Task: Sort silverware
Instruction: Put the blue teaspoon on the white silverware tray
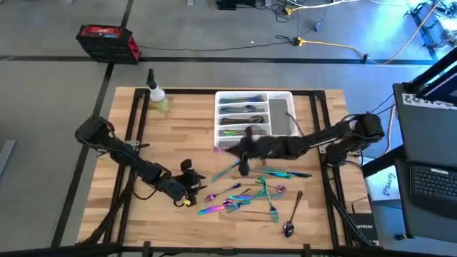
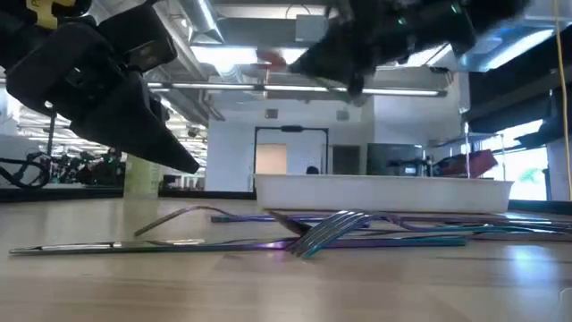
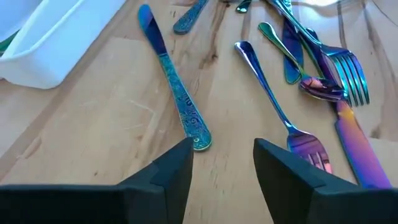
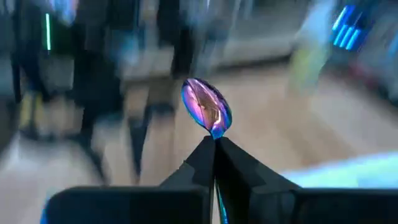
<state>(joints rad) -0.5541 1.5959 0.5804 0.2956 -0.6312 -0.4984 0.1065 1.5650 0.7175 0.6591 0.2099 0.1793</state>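
**Right gripper holds a spoon beside the tray; left gripper open over the pile**

I have the right gripper [image 4: 214, 146] pinched shut on an iridescent spoon [image 4: 206, 107], whose pink-purple bowl sticks out past the fingertips in the right wrist view. From above, that gripper [image 1: 230, 148] sits at the near left corner of the white compartmented tray [image 1: 280, 96], and the arm reaches in from the table's right side. Several pieces of silverware already lie in the tray's left compartments.

My left gripper [image 3: 222, 163] has its fingers spread apart with nothing between them. It hovers over the bare wood just short of a teal knife [image 3: 169, 73] and a blue-purple fork [image 3: 283, 115]. In the high view it [image 1: 190, 180] sits at the left edge of the loose silverware pile [image 1: 250, 193], which is scattered across the table's near middle. A darker spoon [image 1: 293, 214] lies apart at the right end of that scatter.

A small spray bottle [image 1: 156, 93] with yellowish liquid stands near the table's far left corner, well apart from the tray.
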